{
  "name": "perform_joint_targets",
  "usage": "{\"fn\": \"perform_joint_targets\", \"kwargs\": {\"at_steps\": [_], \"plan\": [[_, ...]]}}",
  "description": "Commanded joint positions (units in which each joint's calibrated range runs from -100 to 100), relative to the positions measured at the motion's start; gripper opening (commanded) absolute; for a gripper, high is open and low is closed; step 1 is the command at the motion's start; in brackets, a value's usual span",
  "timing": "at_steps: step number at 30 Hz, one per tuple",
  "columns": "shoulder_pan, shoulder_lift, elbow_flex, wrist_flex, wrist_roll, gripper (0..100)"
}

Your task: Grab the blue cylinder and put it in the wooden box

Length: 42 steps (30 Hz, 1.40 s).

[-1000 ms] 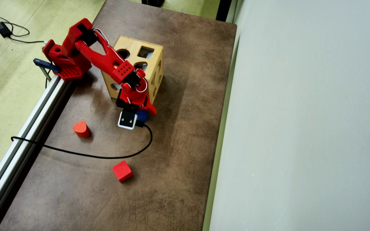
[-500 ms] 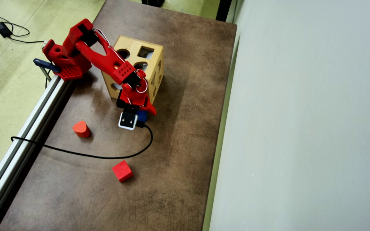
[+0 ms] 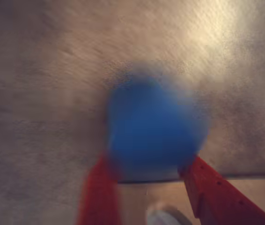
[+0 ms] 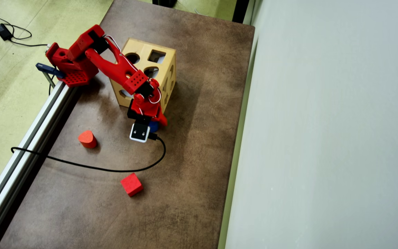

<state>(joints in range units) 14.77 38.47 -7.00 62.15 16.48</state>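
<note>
In the wrist view the blue cylinder (image 3: pixel 153 126) is a blurred blue round shape between my two red fingers (image 3: pixel 217 192). My gripper (image 3: pixel 147 164) is closing on it over the brown table. From overhead, only a sliver of the blue cylinder (image 4: pixel 154 127) shows under the red gripper (image 4: pixel 156 124), beside the white wrist camera. The wooden box (image 4: pixel 143 46), a light-wood cube with round and square cut-outs, stands just behind the gripper, partly covered by the arm. Whether the cylinder touches the table I cannot tell.
An orange-red rounded block (image 4: pixel 87 138) and a red cube (image 4: pixel 131 184) lie on the brown table nearer the front. A black cable (image 4: pixel 116 168) curves across the table from the wrist camera. An aluminium rail (image 4: pixel 29 145) runs along the left edge; a grey wall (image 4: pixel 323 138) bounds the right.
The arm has shifted slightly, its elbow and wrist moving a little right and down in the overhead view. Less of the blue cylinder shows under the gripper now.
</note>
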Motion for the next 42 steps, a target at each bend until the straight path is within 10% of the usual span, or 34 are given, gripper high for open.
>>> {"fn": "perform_joint_targets", "kwargs": {"at_steps": [1,14,24,42], "plan": [[-1.32,-0.89,-2.75,-1.87,-0.2,2],[-0.73,-1.74,-2.75,-1.07,-0.2,5],[1.8,-5.4,-0.34,4.16,-0.1,37],[16.36,-12.78,-8.3,9.55,0.49,37]]}}
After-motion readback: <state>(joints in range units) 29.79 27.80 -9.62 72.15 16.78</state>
